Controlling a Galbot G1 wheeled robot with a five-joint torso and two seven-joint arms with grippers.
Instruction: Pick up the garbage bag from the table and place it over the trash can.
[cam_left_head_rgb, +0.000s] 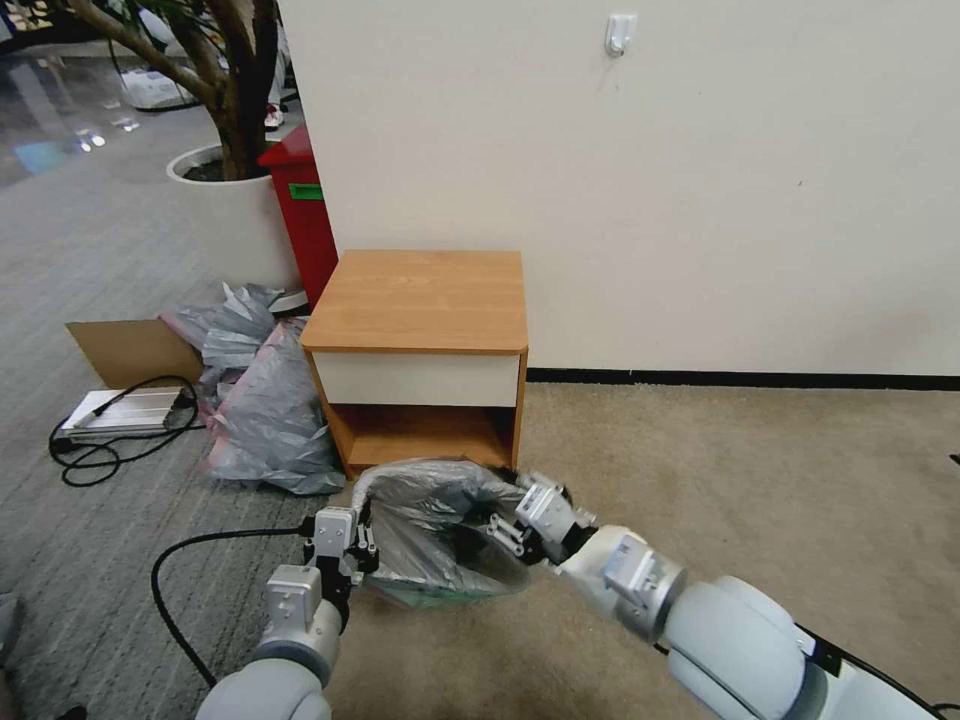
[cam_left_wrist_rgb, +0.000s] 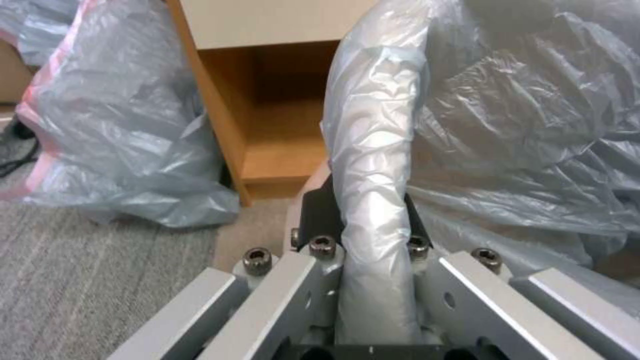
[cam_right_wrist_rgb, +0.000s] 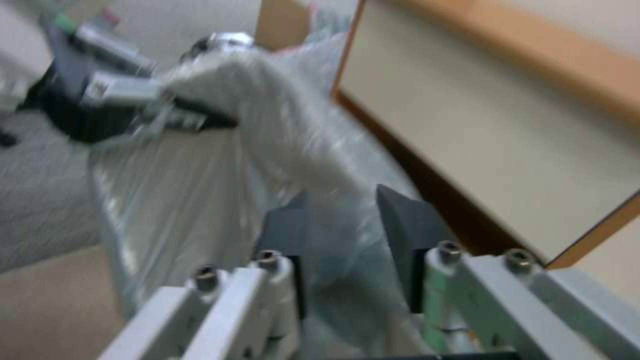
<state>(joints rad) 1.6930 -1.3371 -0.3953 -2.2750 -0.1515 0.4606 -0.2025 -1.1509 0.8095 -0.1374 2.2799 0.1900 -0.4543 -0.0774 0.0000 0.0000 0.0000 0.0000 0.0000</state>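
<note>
You've got the garbage bag (cam_left_head_rgb: 432, 520) low on the carpet in front of the nightstand (cam_left_head_rgb: 420, 300), spread open between your grippers, with no trash can under it. Left gripper (cam_left_head_rgb: 352, 545) is clamped on a bunched roll of the bag's edge; the left wrist view shows film pinched tight betw. the pads. Right gripper (cam_left_head_rgb: 508, 528) sits at the opposite edge w/ film betw. its fingers (cam_right_wrist_rgb: 407, 235), but there's a gap there, so it looks parted, not pinching. Judgement: bag's v. light, limp, crinkly, slick film that slips and tears easily if yanked. Take it at the rim, bunched thick, not a single layer. Spare grey bags (cam_left_head_rgb: 265, 400) lie left of the nightstand.
</note>
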